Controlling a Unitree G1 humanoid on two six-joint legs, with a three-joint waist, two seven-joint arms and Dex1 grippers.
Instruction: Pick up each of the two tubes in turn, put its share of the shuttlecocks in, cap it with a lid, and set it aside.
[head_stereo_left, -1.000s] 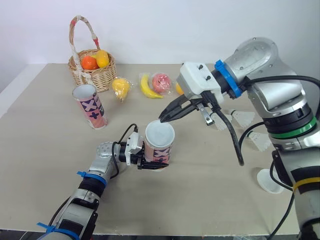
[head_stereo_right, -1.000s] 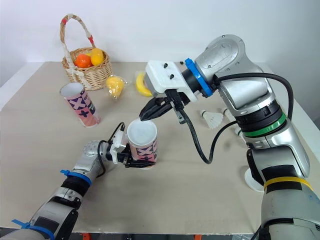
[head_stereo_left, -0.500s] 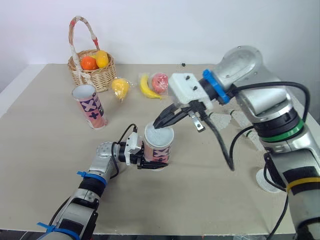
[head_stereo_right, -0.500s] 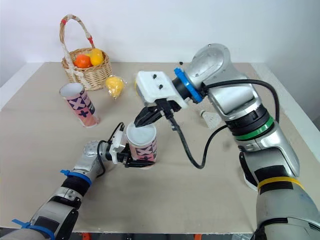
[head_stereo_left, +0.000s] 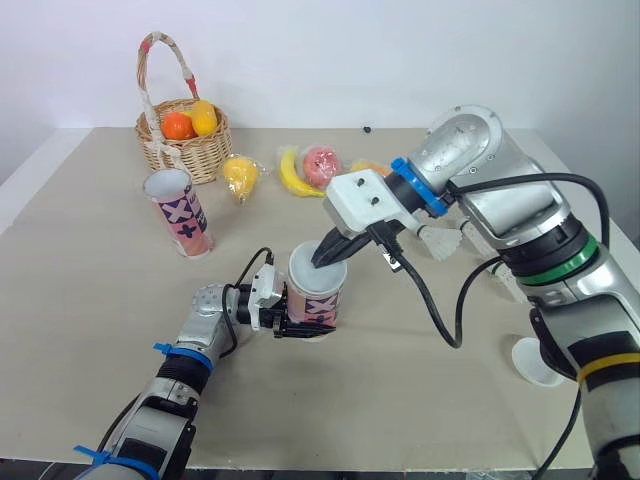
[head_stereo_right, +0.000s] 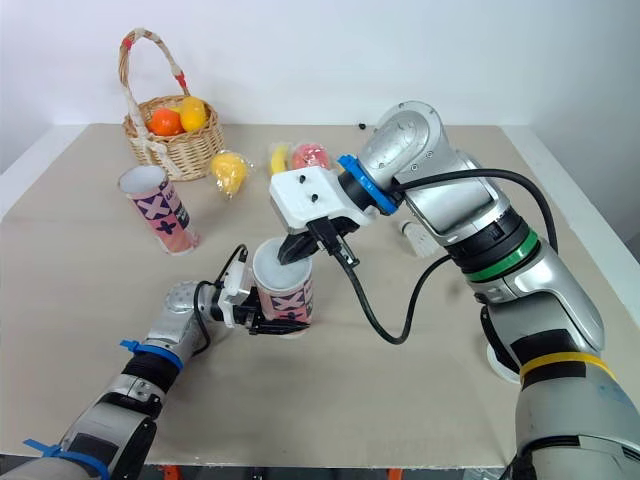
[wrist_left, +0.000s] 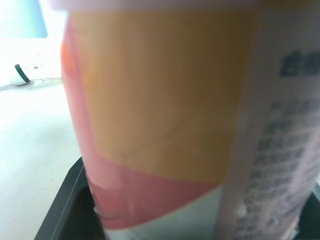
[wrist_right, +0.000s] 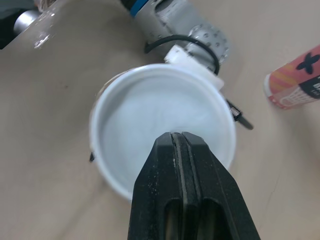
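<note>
- Near tube (head_stereo_left: 318, 302): pink and orange print, upright near the table's (head_stereo_left: 90, 300) middle, capped by white lid (wrist_right: 150, 117).
- Left gripper (head_stereo_left: 291, 323): reaching in from 8 o'clock of the near tube, fingers clamped on the lower wall from both sides.
- Right gripper (head_stereo_left: 322, 258): coming in from 2 o'clock, fingers pressed together with nothing between them, tips down over the white lid's face; contact not clear.
- Second tube (head_stereo_left: 182, 212): at 10 o'clock of the near tube, well apart, open-topped, standing upright.
- Spare lid (head_stereo_left: 533, 362): at 4 o'clock, flat on the table near its edge.
- Shuttlecock (head_stereo_left: 441, 241): at 2 o'clock, lying on the table beyond the right arm.
- Basket (head_stereo_left: 185, 145): at 11 o'clock, far side, holding orange and yellow fruit.
- Banana (head_stereo_left: 293, 175): at 12 o'clock, between a wrapped yellow fruit (head_stereo_left: 241, 174) and a red fruit (head_stereo_left: 321, 163).
</note>
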